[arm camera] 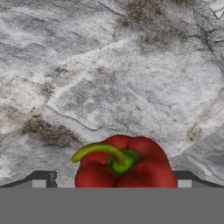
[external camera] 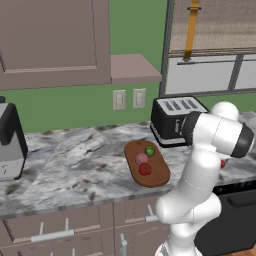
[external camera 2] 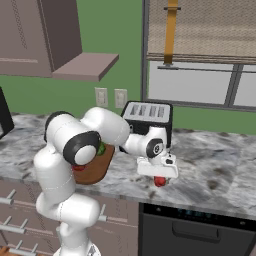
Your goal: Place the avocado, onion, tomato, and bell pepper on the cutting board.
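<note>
A red bell pepper (arm camera: pixel 124 164) with a curved green stem lies on the marble counter, and my gripper (arm camera: pixel 114 181) hangs open right over it, one fingertip on each side. From the right base view, the gripper (external camera 2: pixel 159 175) points down at the bell pepper (external camera 2: pixel 160 181) near the counter's front edge. The oval wooden cutting board (external camera: pixel 160 172) carries the green avocado (external camera: pixel 150 151), the pinkish onion (external camera: pixel 142 158) and the red tomato (external camera: pixel 145 169). My arm hides most of the bell pepper (external camera: pixel 223 163) in the left base view.
A black and silver toaster (external camera: pixel 172 120) stands behind the board against the green wall. A coffee machine (external camera: pixel 10 145) sits at the far left of the counter. A dark appliance front (external camera 2: pixel 200 230) lies below the counter edge under the pepper.
</note>
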